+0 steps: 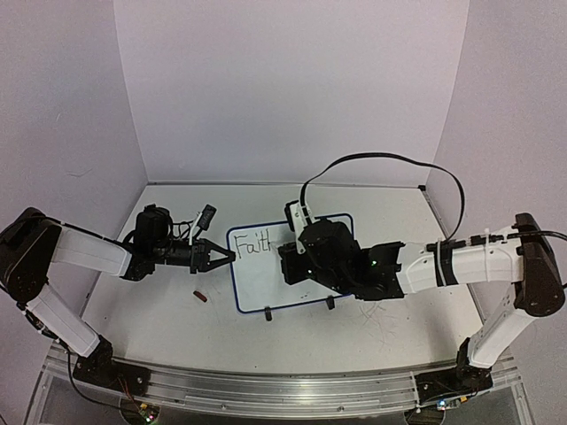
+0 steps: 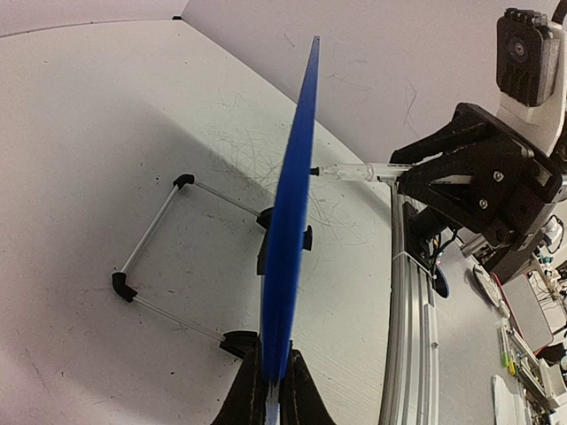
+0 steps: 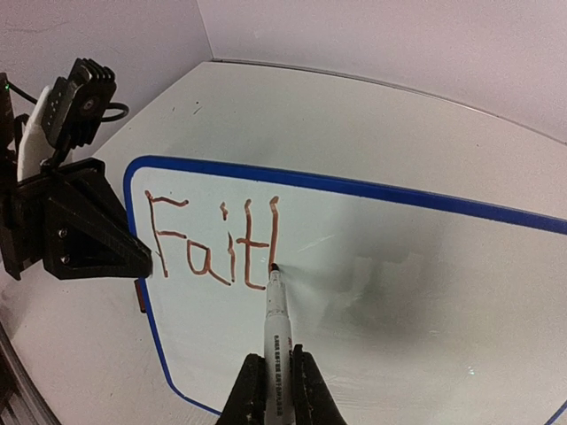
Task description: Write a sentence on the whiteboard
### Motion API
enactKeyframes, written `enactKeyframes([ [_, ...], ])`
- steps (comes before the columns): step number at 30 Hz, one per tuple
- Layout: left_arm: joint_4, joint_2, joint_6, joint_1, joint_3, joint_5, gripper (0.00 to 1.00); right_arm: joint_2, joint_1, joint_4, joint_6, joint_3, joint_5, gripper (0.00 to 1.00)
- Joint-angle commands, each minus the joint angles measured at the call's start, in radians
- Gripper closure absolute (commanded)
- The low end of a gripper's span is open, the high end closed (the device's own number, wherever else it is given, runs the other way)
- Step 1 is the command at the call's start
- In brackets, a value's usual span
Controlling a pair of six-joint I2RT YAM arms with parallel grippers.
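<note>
The whiteboard (image 1: pixel 266 288), white with a dark-blue rim, stands tilted on two black feet at the table's middle. The sentence (image 3: pixel 213 243) on it reads "Fait" plus one upright stroke, in dark reddish marker; it also shows in the top view (image 1: pixel 255 243). My left gripper (image 1: pixel 229 257) is shut on the board's left rim, seen edge-on in the left wrist view (image 2: pixel 291 221) between my fingers (image 2: pixel 273 394). My right gripper (image 3: pixel 273 365) is shut on a grey marker (image 3: pixel 275 323). Its tip touches the board at the foot of the last stroke.
A small red marker cap (image 1: pixel 200 297) lies on the tabletop left of the board. The board's wire stand (image 2: pixel 158 257) rests behind it. An aluminium rail (image 1: pixel 266 390) runs along the near edge. A black cable (image 1: pixel 381 158) arches over the right arm. Walls enclose three sides.
</note>
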Motion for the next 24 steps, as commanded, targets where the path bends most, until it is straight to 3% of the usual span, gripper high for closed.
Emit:
enactKeyframes([
  [1,-0.017,-0.031,0.013,-0.007,0.027,0.019,1.0,0.017,-0.018,0.021,-0.01,0.043,0.054,1.0],
  [24,-0.022,-0.035,0.013,-0.008,0.028,0.018,1.0,-0.041,-0.021,-0.033,0.07,-0.02,0.081,1.0],
])
